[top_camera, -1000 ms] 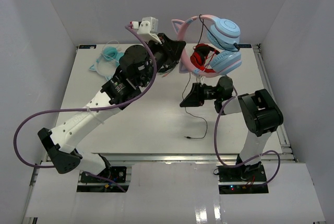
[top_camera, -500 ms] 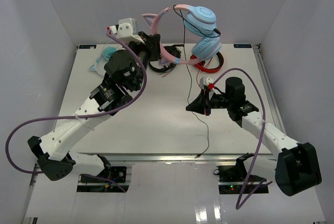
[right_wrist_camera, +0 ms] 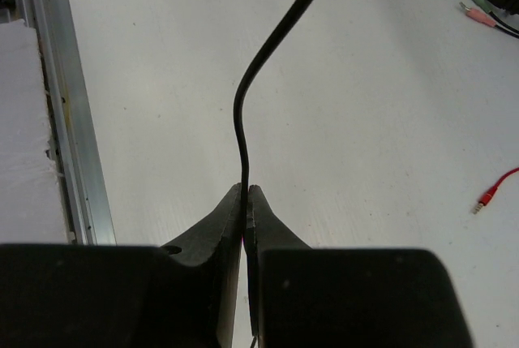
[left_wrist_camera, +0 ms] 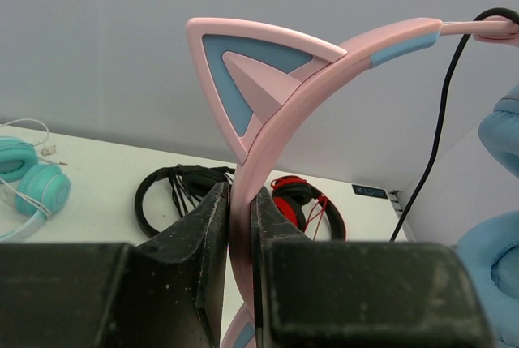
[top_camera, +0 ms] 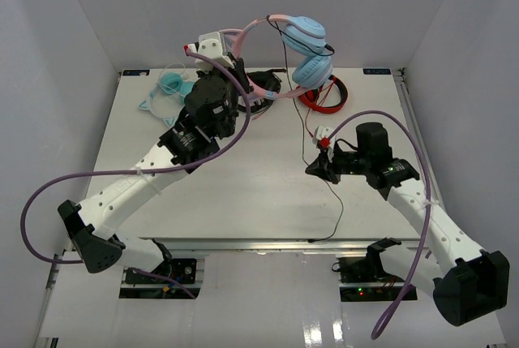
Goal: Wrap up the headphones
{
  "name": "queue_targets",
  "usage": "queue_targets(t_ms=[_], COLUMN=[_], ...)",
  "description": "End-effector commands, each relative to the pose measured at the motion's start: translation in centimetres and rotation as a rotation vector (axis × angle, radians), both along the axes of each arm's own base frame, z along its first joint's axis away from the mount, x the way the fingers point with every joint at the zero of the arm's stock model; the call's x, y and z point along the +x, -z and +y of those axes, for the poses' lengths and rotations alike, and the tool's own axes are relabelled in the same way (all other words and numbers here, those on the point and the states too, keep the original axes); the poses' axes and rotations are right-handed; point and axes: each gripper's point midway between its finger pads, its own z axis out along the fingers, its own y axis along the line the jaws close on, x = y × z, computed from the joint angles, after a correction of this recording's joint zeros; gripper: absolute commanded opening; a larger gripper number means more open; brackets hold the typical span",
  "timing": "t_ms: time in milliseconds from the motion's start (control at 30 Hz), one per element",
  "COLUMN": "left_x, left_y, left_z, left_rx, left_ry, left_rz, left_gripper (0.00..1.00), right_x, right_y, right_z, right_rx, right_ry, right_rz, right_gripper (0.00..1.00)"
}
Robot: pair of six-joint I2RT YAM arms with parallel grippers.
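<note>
The headphones (top_camera: pixel 306 49), with light-blue ear cups and a pink cat-ear headband (top_camera: pixel 261 25), hang in the air above the table's far edge. My left gripper (top_camera: pixel 246 72) is shut on the headband, whose pink band (left_wrist_camera: pixel 272 117) stands between the jaws of that gripper (left_wrist_camera: pixel 241 202). A blue ear cup (left_wrist_camera: pixel 496 267) shows at the right edge. The thin black cable (top_camera: pixel 307 125) drops from the cups to my right gripper (top_camera: pixel 313 168), which is shut on it above the table. The cable (right_wrist_camera: pixel 250 96) rises out of the closed gripper (right_wrist_camera: pixel 245 194). Its tail (top_camera: pixel 336 210) trails toward the near edge.
A teal pair (top_camera: pixel 169 85) lies at the far left. A black pair (left_wrist_camera: pixel 166 194) and a red pair (top_camera: pixel 328 96) lie on the table under the held headphones. Loose plugs (right_wrist_camera: pixel 480 12) and a red plug (right_wrist_camera: pixel 485 197) lie nearby. A metal rail (right_wrist_camera: pixel 61 121) borders the table.
The left arm has carried the headphones leftward. The right arm has stretched out to the right and nearer, drawing the cable with it; the cable's tail now reaches the near edge.
</note>
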Motion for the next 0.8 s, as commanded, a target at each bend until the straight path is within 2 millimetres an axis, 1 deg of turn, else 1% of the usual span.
queue_targets(t_ms=[0, 100, 133, 167, 233, 267, 333, 367, 500, 567, 600, 767], left_x=[0.3, 1.2, 1.6, 1.7, 2.4, 2.7, 3.4, 3.8, 5.2, 5.9, 6.1, 6.7], left_y=[-2.1, -0.5, 0.2, 0.4, 2.2, 3.2, 4.8, 5.5, 7.2, 9.4, 9.5, 13.1], left_z=[1.1, 0.6, 0.4, 0.4, 0.2, 0.0, -0.4, -0.7, -2.3, -3.6, -4.0, -5.3], left_rx=[-0.108, -0.061, -0.043, -0.038, -0.004, 0.003, 0.005, 0.003, 0.012, 0.073, 0.081, 0.156], left_ry=[-0.038, -0.050, -0.056, -0.058, -0.066, -0.067, -0.066, -0.064, -0.039, -0.013, -0.005, 0.030], left_rz=[-0.052, -0.017, -0.004, 0.000, 0.027, 0.043, 0.072, 0.087, 0.118, 0.167, 0.172, 0.236], left_gripper=[0.00, 0.00, 0.00, 0.00, 0.00, 0.00, 0.00, 0.00, 0.00, 0.00, 0.00, 0.00], right_x=[0.7, 0.7, 0.8, 0.9, 1.1, 1.1, 1.3, 1.4, 2.4, 3.0, 3.4, 4.5], right_y=[-2.6, -3.6, -4.2, -5.0, -5.9, -5.9, -6.5, -6.9, -7.3, -8.2, -8.3, -10.2], right_z=[-1.1, -1.9, -2.4, -2.3, -3.1, -3.3, -3.4, -3.4, -4.0, -4.4, -5.0, -6.8], right_rx=[-0.060, -0.104, -0.128, -0.121, -0.173, -0.195, -0.204, -0.209, -0.275, -0.310, -0.342, -0.458], right_ry=[0.029, 0.039, 0.045, 0.047, 0.046, 0.041, 0.033, 0.032, 0.042, 0.049, 0.069, 0.097], right_rz=[-0.094, -0.137, -0.162, -0.181, -0.219, -0.222, -0.240, -0.251, -0.297, -0.349, -0.364, -0.498], right_gripper=[0.08, 0.08, 0.08, 0.08, 0.08, 0.08, 0.08, 0.08, 0.08, 0.08, 0.08, 0.08])
